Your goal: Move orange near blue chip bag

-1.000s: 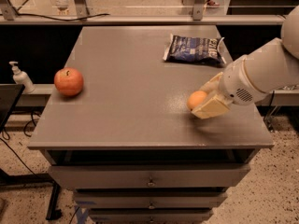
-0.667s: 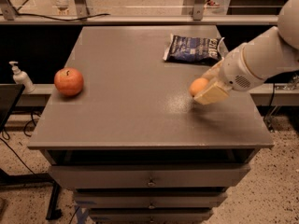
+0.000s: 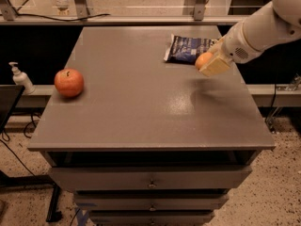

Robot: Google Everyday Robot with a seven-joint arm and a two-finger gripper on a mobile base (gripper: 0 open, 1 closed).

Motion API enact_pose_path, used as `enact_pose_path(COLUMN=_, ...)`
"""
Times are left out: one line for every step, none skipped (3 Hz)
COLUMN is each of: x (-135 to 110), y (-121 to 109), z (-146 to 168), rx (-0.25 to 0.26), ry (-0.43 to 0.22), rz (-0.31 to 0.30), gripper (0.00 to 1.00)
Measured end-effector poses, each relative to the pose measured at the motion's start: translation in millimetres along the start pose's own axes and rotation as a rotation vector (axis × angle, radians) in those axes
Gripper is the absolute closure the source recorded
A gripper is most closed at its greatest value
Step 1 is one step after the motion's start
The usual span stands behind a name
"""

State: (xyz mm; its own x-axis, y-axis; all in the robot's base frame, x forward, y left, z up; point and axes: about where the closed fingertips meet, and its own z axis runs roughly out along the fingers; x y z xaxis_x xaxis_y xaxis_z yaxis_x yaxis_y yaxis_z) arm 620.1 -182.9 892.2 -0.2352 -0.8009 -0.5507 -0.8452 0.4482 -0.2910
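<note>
Gripper [image 3: 208, 63] clasps orange [image 3: 203, 59], raised above table [image 3: 131, 102] near right edge. Blue chip bag [image 3: 187, 48] lies just beyond, slightly left, long axis across; short lowering likely suffices.

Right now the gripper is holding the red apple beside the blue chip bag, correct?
Not quite. The camera view shows the gripper shut on the orange, not the red apple, which sits alone near the opposite edge of the table. The rest holds: the fruit is held beside the blue chip bag.
</note>
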Motion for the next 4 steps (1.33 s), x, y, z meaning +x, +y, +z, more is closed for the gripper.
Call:
enact_pose_path(x=2.0, y=-28.9, z=9.9, rx=0.025, ry=0.000, rz=0.011, gripper=1.00)
enact_pose_path(x=18.2, y=-42.0, z=29.3, rx=0.023, ry=0.019, rz=0.038, gripper=1.00)
enact_pose_path(x=33.5, y=-46.2, z=49.1, rx=0.013, ry=0.040, rz=0.055, gripper=1.00)
enact_pose_path(x=37.3, y=-52.9, z=58.1, rx=0.020, ry=0.049, rz=0.058, gripper=0.83)
